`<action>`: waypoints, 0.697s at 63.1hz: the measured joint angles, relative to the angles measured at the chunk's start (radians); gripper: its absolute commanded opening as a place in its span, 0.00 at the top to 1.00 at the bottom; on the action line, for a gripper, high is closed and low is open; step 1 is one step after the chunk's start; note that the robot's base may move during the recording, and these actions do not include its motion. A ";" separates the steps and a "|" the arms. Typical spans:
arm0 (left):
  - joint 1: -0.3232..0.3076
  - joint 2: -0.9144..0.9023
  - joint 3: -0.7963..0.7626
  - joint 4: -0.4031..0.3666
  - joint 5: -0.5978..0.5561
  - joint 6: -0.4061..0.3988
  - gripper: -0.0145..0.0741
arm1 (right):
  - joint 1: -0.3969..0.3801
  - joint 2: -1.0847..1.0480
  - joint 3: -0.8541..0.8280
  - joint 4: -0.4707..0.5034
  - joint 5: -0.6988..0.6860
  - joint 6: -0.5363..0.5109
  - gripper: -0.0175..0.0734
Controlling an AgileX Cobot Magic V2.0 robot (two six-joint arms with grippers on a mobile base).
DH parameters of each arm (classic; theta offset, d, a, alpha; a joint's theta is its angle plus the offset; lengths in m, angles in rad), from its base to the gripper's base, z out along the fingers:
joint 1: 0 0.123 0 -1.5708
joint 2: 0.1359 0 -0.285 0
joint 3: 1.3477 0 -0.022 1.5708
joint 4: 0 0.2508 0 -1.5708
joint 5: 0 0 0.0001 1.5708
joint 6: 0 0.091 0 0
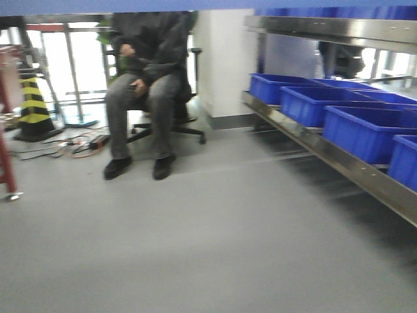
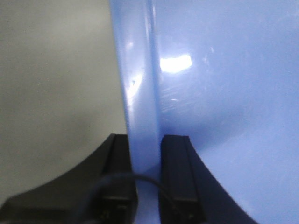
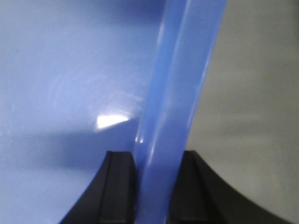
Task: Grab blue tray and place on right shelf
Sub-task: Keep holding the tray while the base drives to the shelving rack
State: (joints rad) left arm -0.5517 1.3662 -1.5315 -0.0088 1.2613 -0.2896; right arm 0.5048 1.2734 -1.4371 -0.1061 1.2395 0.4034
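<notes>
The blue tray is held between both grippers. In the front view only its edge [image 1: 130, 5] shows as a periwinkle strip along the top. My left gripper [image 2: 147, 154] is shut on the tray's left rim [image 2: 140, 93], one finger on each side. My right gripper [image 3: 156, 163] is shut on the tray's right rim [image 3: 177, 84] in the same way. The tray's glossy floor fills the inner side of both wrist views. The steel rack of the right shelf [image 1: 339, 160] stands at the right of the front view, with an upper beam [image 1: 326, 27] above it.
Several deep dark-blue bins [image 1: 365, 127] sit on the rack's lower shelf. A person sits on an office chair [image 1: 146, 85] ahead on the left. A striped cone [image 1: 32, 104], cables and a red frame leg [image 1: 5, 163] stand at far left. Grey floor [image 1: 195, 248] lies ahead.
</notes>
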 measured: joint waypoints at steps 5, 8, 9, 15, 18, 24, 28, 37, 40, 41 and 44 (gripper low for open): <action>0.000 0.000 0.000 0.000 0.000 0.000 0.89 | 0.000 0.000 0.000 0.000 0.000 0.000 0.75; 0.000 0.000 0.000 0.000 0.000 0.000 0.89 | 0.000 0.000 0.000 0.000 0.000 0.000 0.75; 0.000 0.000 0.000 0.000 0.000 0.000 0.89 | 0.000 0.000 0.000 0.000 0.000 0.000 0.75; 0.000 0.000 0.000 0.000 0.000 0.000 0.89 | 0.000 0.000 0.000 0.000 0.002 0.000 0.75; 0.000 0.000 0.000 -0.002 0.000 0.000 0.89 | 0.000 0.000 0.000 0.000 0.002 0.000 0.75; 0.000 0.000 0.000 -0.002 0.000 0.000 0.89 | 0.000 0.000 0.000 -0.002 0.002 0.000 0.75; 0.000 0.000 0.000 -0.002 0.000 0.000 0.89 | 0.000 0.000 0.000 -0.002 0.002 0.000 0.75; 0.000 0.000 0.000 -0.002 0.000 0.000 0.89 | 0.000 0.000 0.000 -0.002 0.002 0.000 0.75; 0.000 0.000 0.000 -0.002 0.000 0.000 0.89 | 0.000 0.000 0.000 -0.002 0.002 0.000 0.75; 0.000 0.000 0.000 -0.002 0.000 0.000 0.89 | 0.000 0.000 0.000 -0.002 0.002 0.000 0.75; 0.000 0.000 0.000 -0.002 0.000 0.000 0.89 | 0.000 0.000 0.000 -0.002 0.002 0.000 0.75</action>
State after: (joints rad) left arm -0.5517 1.3662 -1.5315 -0.0111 1.2613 -0.2896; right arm 0.5048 1.2734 -1.4371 -0.1080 1.2416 0.4034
